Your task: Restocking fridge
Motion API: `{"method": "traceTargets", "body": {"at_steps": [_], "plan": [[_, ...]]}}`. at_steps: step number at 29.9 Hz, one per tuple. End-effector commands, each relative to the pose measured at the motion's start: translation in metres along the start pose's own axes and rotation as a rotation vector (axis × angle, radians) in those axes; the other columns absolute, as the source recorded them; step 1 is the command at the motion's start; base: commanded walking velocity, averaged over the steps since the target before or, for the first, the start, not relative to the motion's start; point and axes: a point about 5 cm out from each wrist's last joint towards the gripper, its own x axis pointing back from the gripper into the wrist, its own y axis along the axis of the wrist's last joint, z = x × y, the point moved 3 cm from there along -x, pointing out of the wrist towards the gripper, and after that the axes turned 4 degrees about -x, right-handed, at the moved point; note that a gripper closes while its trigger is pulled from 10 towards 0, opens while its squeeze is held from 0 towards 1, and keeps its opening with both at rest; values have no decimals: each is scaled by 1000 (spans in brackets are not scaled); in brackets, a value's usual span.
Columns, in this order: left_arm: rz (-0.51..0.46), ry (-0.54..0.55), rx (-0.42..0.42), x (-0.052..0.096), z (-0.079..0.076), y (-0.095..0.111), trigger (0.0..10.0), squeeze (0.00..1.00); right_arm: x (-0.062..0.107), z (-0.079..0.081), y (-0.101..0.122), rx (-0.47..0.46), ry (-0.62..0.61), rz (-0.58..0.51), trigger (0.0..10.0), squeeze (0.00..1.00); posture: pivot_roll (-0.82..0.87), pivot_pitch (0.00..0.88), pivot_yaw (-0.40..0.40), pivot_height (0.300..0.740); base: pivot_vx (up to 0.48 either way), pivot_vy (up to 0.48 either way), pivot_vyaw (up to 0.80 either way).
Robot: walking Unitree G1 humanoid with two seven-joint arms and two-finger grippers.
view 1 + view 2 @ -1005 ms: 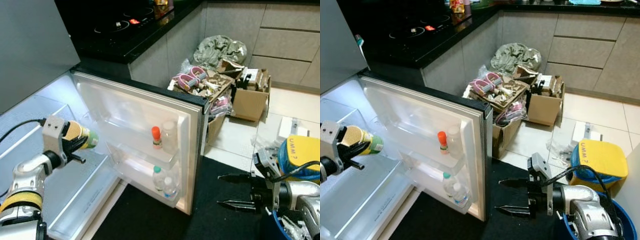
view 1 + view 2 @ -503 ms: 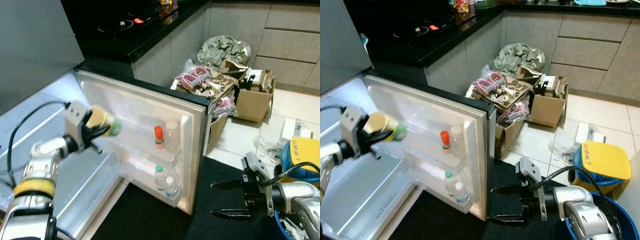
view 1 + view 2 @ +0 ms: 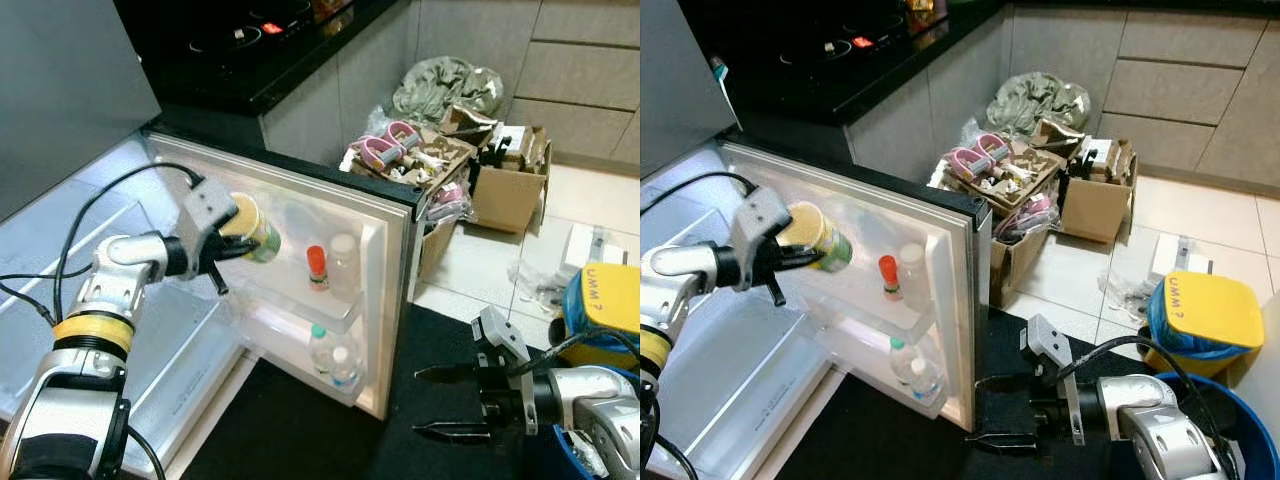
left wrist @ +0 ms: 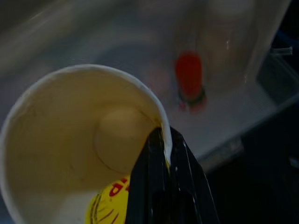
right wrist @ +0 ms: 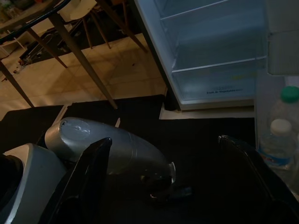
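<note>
The fridge door [image 3: 300, 215] stands swung wide open, its inner side facing up toward me. The upper door shelf [image 3: 300, 305] holds a small bottle with a red cap [image 3: 316, 267] and, just beside it, a clear bottle with a white cap [image 3: 342, 268]. In the lower door shelf stand two water bottles [image 3: 330, 362], one with a green cap, one white. The left gripper [image 3: 222, 250] is clamped on the rim of a paper cup [image 3: 251, 226] with a green and yellow wrapper, held on its side in front of the upper door shelf, close to the red-capped bottle. The left wrist view looks straight into the cup [image 4: 79, 144]: it is cream-coloured with a yellow piece inside, with two black fingers [image 4: 161, 186] pinching its wall and the red cap blurred beyond it.

The fridge interior [image 3: 60, 260] is lit, with pale bare shelves. A dark mat [image 3: 300, 430] covers the floor by the door; past it are light tiles. Against the grey cabinets lie cardboard boxes [image 3: 500, 190] stuffed with clutter and a crumpled grey-green bag [image 3: 440, 85]. A black worktop [image 3: 260, 50] with a hob runs behind the fridge door. A yellow-lidded blue container [image 3: 600, 310] sits at the right.

The right gripper [image 3: 440, 400] hovers low over the mat, fingers spread wide, holding nothing. Its wrist view shows chair legs [image 5: 70, 51] on a tiled floor.
</note>
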Motion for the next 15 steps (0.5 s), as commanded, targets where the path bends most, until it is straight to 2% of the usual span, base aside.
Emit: {"method": "traceTargets", "body": {"at_steps": [1, 8, 15], "plan": [[36, -32, -32, -8, -3, 0, 10000, 0, -6, 7, -3, -7, 26, 12, 10000, 0, -44, 122, 106, 740, 0, 0, 0], [24, -71, -74, -25, -8, 13, 10000, 0, -7, 18, -1, 7, 37, 12, 10000, 0, -64, 150, 125, 740, 0, 0, 0], [15, -79, -101, -36, -9, 21, 10000, 0, -7, 25, 1, 14, 39, 10, 10000, 0, -73, 167, 133, 740, 0, 0, 0]]}}
